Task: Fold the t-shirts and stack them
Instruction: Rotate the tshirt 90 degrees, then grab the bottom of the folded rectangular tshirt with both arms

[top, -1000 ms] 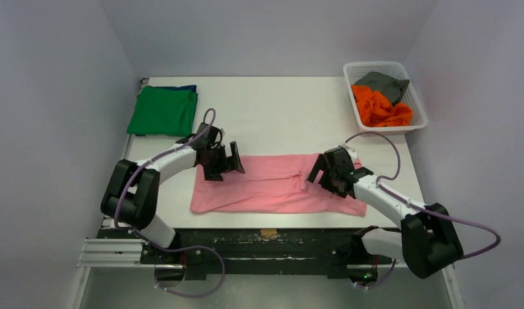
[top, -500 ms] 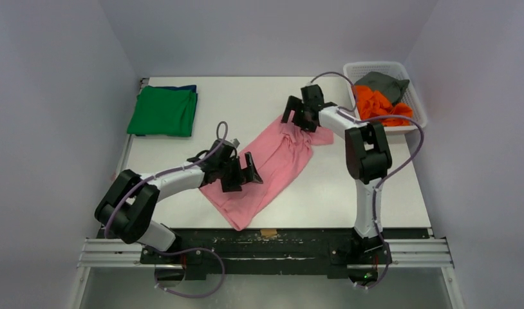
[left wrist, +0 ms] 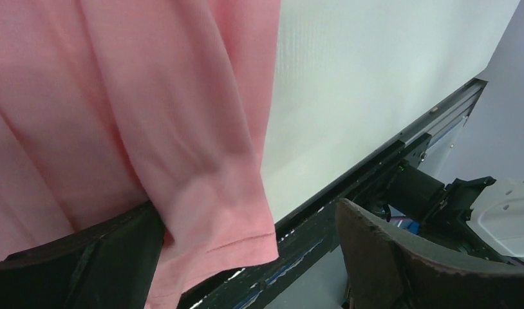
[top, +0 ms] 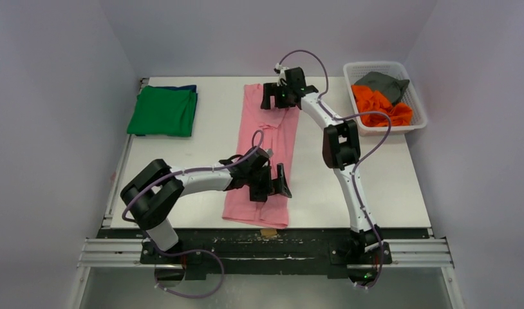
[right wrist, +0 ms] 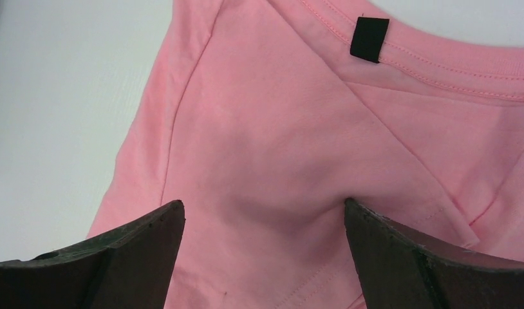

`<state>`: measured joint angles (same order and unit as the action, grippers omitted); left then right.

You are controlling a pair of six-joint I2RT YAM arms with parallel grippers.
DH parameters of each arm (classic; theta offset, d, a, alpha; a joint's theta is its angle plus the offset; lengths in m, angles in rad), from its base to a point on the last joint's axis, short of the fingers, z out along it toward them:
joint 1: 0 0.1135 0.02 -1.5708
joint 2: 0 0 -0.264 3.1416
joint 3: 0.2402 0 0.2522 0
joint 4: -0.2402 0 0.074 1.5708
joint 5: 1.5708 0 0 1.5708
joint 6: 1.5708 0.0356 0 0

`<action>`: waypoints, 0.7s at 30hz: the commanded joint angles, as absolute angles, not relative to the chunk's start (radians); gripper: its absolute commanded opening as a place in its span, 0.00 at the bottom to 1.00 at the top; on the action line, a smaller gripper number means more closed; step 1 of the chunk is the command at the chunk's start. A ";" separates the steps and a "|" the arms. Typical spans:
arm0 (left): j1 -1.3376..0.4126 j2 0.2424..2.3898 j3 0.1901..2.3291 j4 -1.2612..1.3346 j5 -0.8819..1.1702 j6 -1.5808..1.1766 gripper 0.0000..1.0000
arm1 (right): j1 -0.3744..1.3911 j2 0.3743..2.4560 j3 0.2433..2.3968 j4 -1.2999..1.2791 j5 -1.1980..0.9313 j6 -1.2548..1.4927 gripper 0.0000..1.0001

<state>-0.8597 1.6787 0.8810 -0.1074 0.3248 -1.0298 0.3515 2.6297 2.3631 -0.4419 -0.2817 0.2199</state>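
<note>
White table [top: 375, 167], plain grey walls, dark rail along near edge. Nearest: left gripper [top: 270, 187] low over near end of pink shirt [top: 272, 138], fingers wide; wrist view shows a hemmed pink edge lying against the inner side of one finger [left wrist: 85, 264], nothing pinched. Pink shirt lies mid-table as a long narrow strip running near to far, looks already folded in lengthwise, fairly flat, near end close to table edge. Far end: right gripper [top: 280, 102] down on the collar area, fingers wide, tips touching cloth with a small pucker between them, not clamped; black neck label [right wrist: 369, 38] just beyond. Far left: green shirt [top: 163, 111] folded square, blue shirt [top: 182, 88] peeking out under its far edge, so two look done and stacked. Far right: basket [top: 373, 64] holding orange shirt [top: 378, 108] and grey shirt [top: 383, 84], both crumpled, not started. Judgement: roughly two of five finished, pink mid-fold. Left: cross-fold pink end to end, put it on the green pile, then do orange and grey the same way.
</note>
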 commanded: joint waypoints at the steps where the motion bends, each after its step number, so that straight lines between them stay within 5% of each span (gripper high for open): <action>1: -0.876 1.656 0.932 -0.292 0.257 -0.987 1.00 | 0.357 2.602 2.418 -0.516 -0.285 0.147 0.94; 6: -0.876 1.453 0.953 -0.426 0.116 -0.902 1.00 | 0.383 2.350 2.324 -0.540 -0.183 0.134 0.95; 16: -0.841 0.970 0.622 -0.648 -0.102 -0.946 1.00 | 0.572 1.590 1.196 -0.336 0.077 0.384 0.89; 21: -0.799 0.921 0.517 -0.635 -0.074 -0.940 0.91 | 0.748 1.400 0.918 -0.332 0.099 0.539 0.86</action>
<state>-0.8280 0.9371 0.5739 -0.6147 -0.0597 -0.9367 0.6548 1.4399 1.0782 -0.3355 0.0387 0.3805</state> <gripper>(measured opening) 0.960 0.875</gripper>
